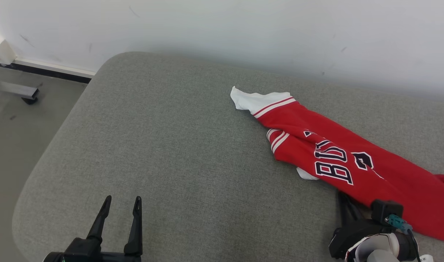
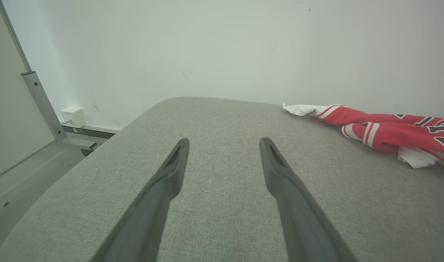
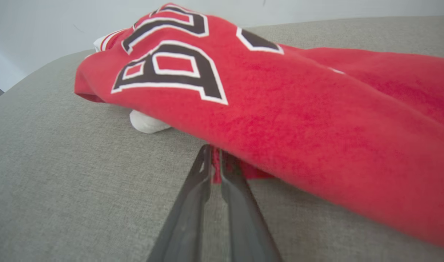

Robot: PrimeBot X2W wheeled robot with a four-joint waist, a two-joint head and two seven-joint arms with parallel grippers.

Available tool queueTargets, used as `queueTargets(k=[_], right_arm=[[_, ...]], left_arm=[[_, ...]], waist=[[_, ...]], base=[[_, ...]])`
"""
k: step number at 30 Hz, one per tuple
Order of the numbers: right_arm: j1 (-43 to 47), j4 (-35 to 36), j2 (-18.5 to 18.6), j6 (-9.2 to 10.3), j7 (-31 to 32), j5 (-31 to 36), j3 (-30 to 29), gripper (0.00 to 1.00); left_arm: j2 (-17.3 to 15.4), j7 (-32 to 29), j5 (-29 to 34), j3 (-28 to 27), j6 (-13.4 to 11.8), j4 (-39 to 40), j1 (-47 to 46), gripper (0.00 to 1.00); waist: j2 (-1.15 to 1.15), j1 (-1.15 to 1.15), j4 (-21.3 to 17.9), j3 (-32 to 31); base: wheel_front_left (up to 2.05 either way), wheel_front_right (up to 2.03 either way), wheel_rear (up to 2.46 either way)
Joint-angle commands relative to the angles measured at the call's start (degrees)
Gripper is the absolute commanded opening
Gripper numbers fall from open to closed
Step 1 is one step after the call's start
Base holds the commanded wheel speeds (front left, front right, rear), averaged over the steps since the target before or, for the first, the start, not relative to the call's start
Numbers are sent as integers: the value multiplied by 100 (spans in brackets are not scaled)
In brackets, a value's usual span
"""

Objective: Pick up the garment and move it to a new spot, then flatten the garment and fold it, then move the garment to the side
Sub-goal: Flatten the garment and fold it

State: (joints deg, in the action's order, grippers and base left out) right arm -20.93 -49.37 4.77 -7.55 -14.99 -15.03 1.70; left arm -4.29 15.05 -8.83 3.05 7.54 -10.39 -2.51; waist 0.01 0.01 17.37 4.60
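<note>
Judging by how things lie, the task seems barely begun. The move, flattening and folding all look left to do. At the left, the left pincer (image 1: 122, 199) hovers over the bare grey cushion (image 1: 207, 145), fingers spread wide, holding nothing. Further right, well apart from it, the garment (image 1: 352, 160) lies bunched on the cushion. At its near edge the right pincer (image 3: 215, 162) is pinched almost closed on a red fold.
</note>
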Motion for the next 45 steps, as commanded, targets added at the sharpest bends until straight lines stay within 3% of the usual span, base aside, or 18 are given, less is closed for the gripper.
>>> queueTargets(k=[1,10,23,36,45], right_arm=[[10,-1,18,13,-24,18,-12,0],[625,736,137,13,-25,-3,362,0],[1929,3193,703,13,-25,-220,655,0],[1095,5342,1500,14,792,-153,834,0],[394,5552,1573,14,1110,-353,994,0]], left_arm=[[15,16,-3,-17,-13,-15,-49,100],[16,16,40,-116,-13,-15,188,100],[70,16,35,-230,-17,46,471,100],[110,16,64,-220,-18,95,527,100],[131,16,45,-257,-18,75,543,100]], waist=[[-1,-1,-20,-20],[-1,-1,-315,-313],[-1,-1,-845,-601],[-1,-1,-948,-742],[-1,-1,-730,-770]], base=[[0,0,0],[0,0,0],[0,0,0],[0,0,0],[0,0,0]])
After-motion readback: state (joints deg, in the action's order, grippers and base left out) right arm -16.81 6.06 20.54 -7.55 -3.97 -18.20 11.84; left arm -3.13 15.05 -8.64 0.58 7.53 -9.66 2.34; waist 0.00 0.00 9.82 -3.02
